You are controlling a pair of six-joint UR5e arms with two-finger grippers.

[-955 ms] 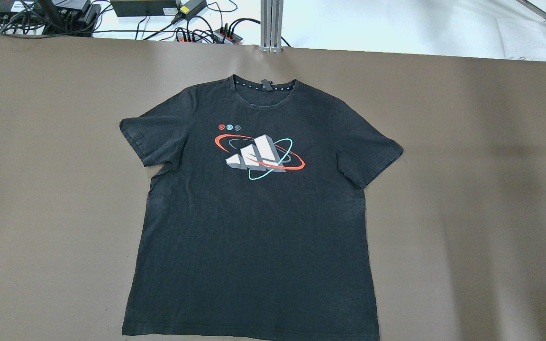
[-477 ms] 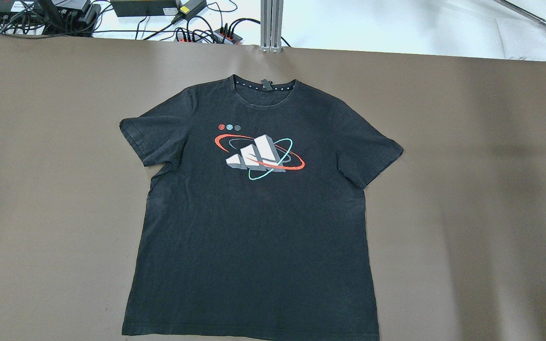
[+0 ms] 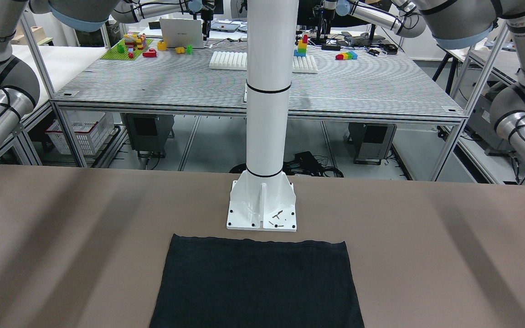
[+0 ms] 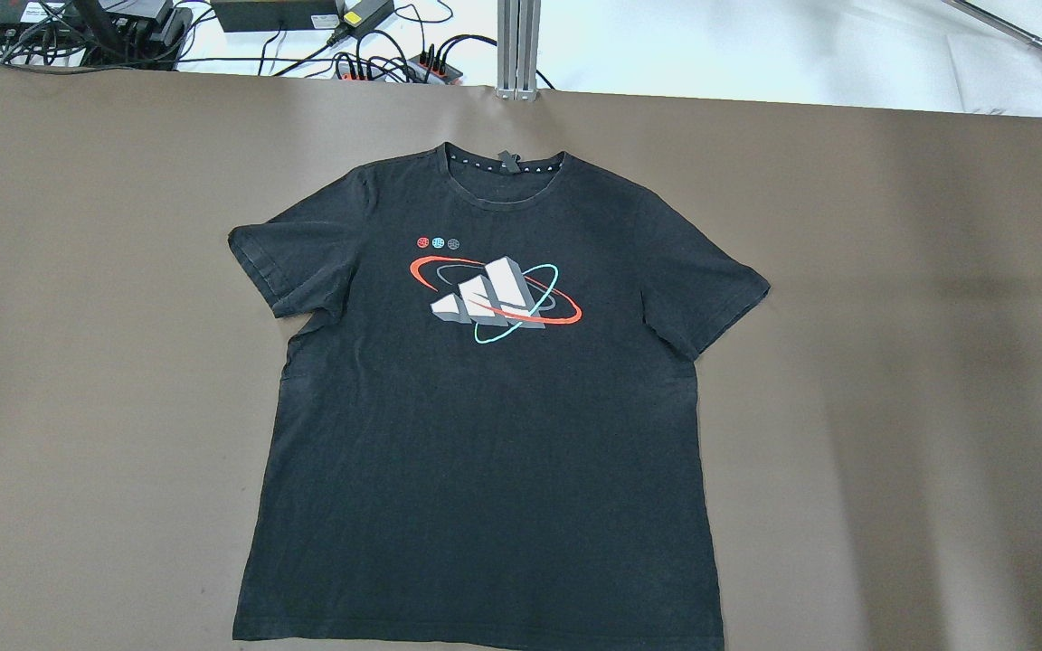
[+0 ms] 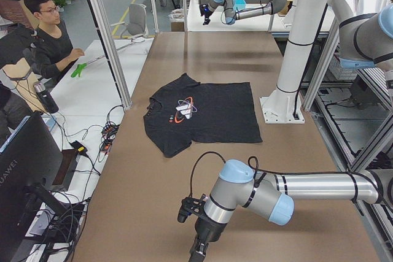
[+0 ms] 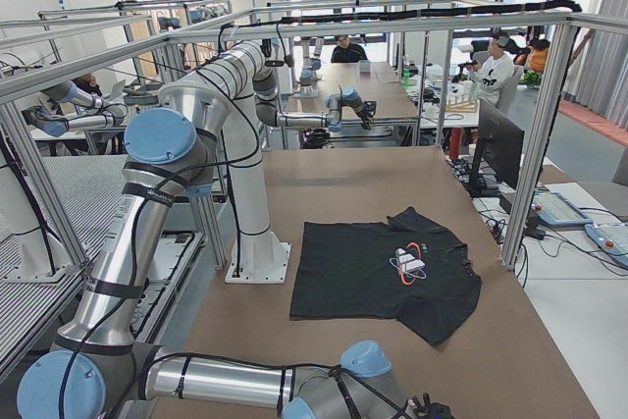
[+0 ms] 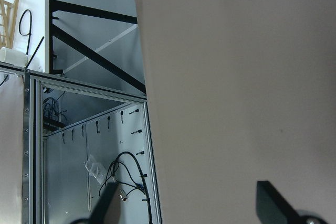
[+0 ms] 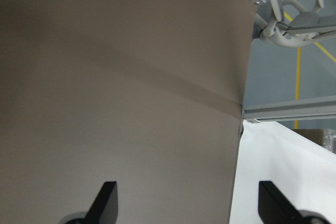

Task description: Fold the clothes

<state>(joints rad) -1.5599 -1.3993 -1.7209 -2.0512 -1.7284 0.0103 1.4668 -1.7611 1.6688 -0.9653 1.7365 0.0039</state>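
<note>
The clothes are one black T-shirt (image 4: 485, 425) with a white, red and teal print on its chest. It lies flat and face up in the middle of the brown table (image 4: 892, 362), collar toward the far edge. Its wavy hem (image 3: 258, 243) ends just short of the white post's base, and it also shows in both side views (image 5: 212, 111) (image 6: 368, 262). My left gripper (image 7: 191, 208) hangs open over the table's left end, at the edge, holding nothing. My right gripper (image 8: 189, 205) hangs open over the table's right end, near a corner, also holding nothing. Both are far from the shirt.
The white post (image 3: 266, 91) stands on its base plate (image 3: 262, 207) at the robot's side of the table. Cables and power strips (image 4: 394, 65) and an aluminium post (image 4: 518, 45) line the far edge. A person (image 5: 52, 35) sits at a desk beyond the left end.
The T-shirt lies as before. Only a thin metal rod at the overhead view's top right corner has shifted a little.
</note>
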